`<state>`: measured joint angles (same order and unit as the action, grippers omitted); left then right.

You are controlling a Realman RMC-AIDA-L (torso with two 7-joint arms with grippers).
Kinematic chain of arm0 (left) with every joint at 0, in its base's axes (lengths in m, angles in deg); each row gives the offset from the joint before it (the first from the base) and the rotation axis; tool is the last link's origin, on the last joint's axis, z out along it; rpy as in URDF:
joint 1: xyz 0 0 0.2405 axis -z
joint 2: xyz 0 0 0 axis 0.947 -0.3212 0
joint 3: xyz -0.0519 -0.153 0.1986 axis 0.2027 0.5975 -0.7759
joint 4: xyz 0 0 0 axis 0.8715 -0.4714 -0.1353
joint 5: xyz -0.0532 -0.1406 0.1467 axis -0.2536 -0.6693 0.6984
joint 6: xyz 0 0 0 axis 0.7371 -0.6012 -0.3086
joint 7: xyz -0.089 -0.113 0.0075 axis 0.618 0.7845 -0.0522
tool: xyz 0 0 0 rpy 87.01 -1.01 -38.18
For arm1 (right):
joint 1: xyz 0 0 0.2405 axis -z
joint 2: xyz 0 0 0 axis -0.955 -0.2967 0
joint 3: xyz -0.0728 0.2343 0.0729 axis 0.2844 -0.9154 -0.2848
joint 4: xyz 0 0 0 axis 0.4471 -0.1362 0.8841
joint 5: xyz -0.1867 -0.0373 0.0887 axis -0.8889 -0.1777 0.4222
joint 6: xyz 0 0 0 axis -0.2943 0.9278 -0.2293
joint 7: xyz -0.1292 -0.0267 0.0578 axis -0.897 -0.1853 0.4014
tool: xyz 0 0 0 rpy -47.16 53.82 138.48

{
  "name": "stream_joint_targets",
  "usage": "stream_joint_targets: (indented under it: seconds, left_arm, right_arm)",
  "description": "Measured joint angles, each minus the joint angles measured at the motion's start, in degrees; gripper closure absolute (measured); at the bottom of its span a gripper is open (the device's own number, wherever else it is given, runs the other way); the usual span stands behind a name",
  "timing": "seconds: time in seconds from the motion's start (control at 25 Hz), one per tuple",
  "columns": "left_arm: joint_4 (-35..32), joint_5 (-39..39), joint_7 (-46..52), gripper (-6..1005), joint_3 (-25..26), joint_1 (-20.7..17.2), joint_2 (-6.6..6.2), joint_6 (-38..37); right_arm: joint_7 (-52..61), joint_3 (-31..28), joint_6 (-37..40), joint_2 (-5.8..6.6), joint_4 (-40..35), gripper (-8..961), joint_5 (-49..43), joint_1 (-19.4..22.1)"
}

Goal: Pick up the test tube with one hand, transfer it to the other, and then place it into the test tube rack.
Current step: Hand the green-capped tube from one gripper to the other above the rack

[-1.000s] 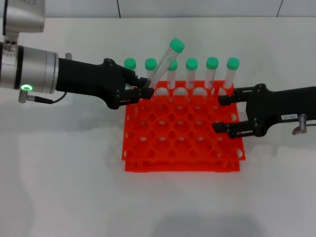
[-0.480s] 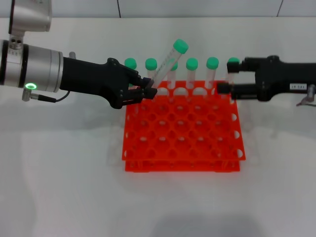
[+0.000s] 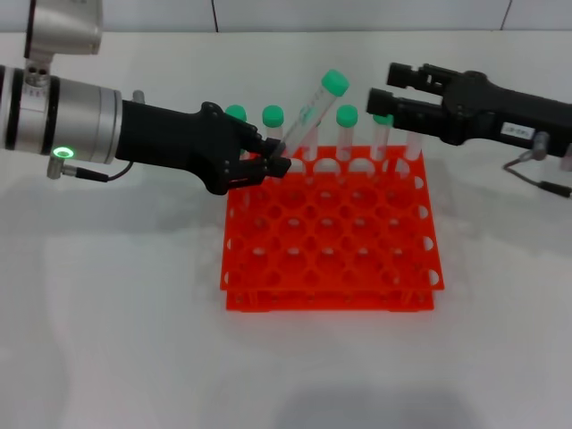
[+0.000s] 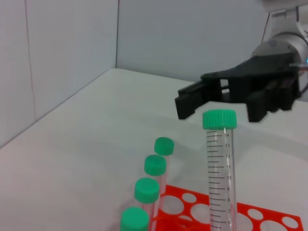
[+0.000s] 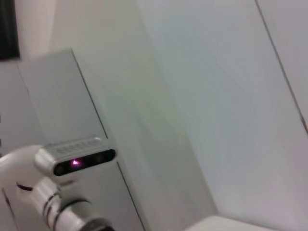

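the white counter [image 3: 116, 340] carries a square orange-red plastic test tube rack [image 3: 331, 259] with a grid of round holes, set a little toward the far edge and roughly midway between the left and right edges. six green-capped clear tubes [image 3: 273, 117] show in its far row; some are partly hidden behind the arms.

the left arm, silver and black with a green ring light, reaches in from the left edge. its black left pincer [image 3: 268, 164] is clamped narrow on the lower end of the slim clear plastic test tube [image 3: 313, 114] with the round green cap, just above the rack's far left corner. the tube is lifted clear of the holes and leans, cap up and tipped toward the right edge. in the left wrist view the same test tube [image 4: 220, 168] stands up close, graduations visible.

the right arm, black with a small white printed label, comes in from the right edge above the rack's far right corner. its right pincer [image 3: 380, 85] is spread wide, the fingertips level with the cap and just beside it, not yet touching.

by my reading the pick-up is done and the handover is about to begin. left to do: the right pincer taking the tube, the left one releasing, and the tube being lowered into a free hole of the rack.
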<state>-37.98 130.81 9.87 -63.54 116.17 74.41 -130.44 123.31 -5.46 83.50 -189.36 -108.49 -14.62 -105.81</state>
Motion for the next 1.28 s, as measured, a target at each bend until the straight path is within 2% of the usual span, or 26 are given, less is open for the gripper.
stream_joint_targets:
  seconds: [0.16, 0.28, 0.6, 0.72, 0.92, 1.28]
  left_arm:
    - [0.1, 0.1, 0.0, 696, 0.0, 0.2, 0.03, 0.7]
    - [0.1, 0.1, 0.0, 693, -0.3, 0.2, 0.1, 1.0]
    - [-0.2, 0.1, 0.0, 683, -0.5, 0.2, 0.68, 1.2]
    - [-0.2, 0.1, 0.0, 680, -0.5, 0.2, 0.79, 1.1]
    - [-0.2, 0.1, -0.3, 674, -0.5, 0.2, 0.95, 0.8]
    - [-0.2, 0.1, -0.3, 663, -0.6, 0.3, 1.19, 0.7]
  right_arm:
    - [-7.3, 5.5, 0.1, -0.2, 6.9, 233, 8.5, -2.1]
    - [-11.6, 11.8, 0.6, -0.3, 9.8, 232, 17.4, -2.5]
    - [-18.3, 30.5, -1.1, -0.28, 12.0, 232, 40.2, -1.8]
    - [-19.2, 35.6, -2.5, -0.28, 12.0, 232, 45.2, -1.4]
    - [-20.2, 40.6, -4.4, -0.27, 11.7, 232, 50.7, -0.8]
    - [-21.2, 42.6, -4.6, -0.28, 11.5, 233, 52.8, 0.0]
